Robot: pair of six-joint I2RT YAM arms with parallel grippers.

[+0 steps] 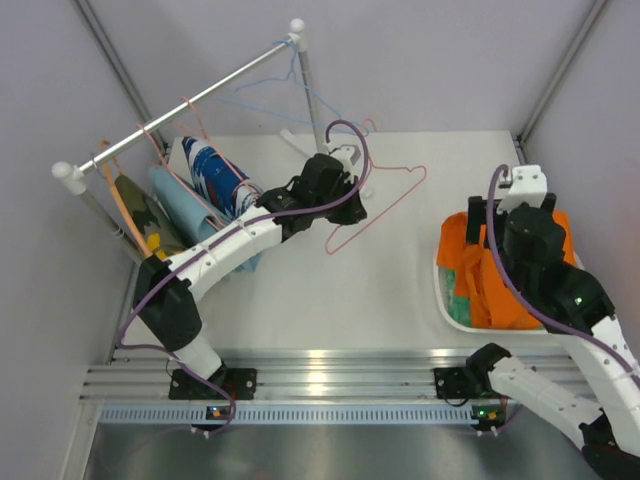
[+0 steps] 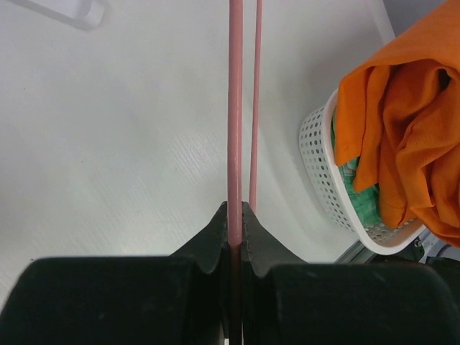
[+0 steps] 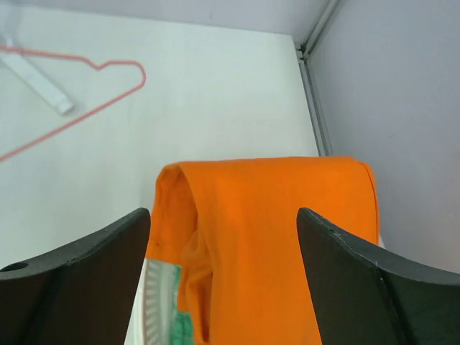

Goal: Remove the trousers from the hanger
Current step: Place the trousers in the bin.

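— Where are the orange trousers (image 3: 280,201)?
— Crumpled in soft folds in the perforated white basket (image 2: 316,158), beneath the right pincer (image 3: 224,219), jaws apart. The left pincer (image 2: 235,215) clamps a thin pink wire hanger (image 2: 235,108).

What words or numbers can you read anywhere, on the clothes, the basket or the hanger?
No text can be read anywhere.
blue-and-white trousers: only a pattern, too small to tell any letters.
orange trousers: plain cloth, no writing.
white basket: just holes, no label.
pink hanger: bare wire, no writing.
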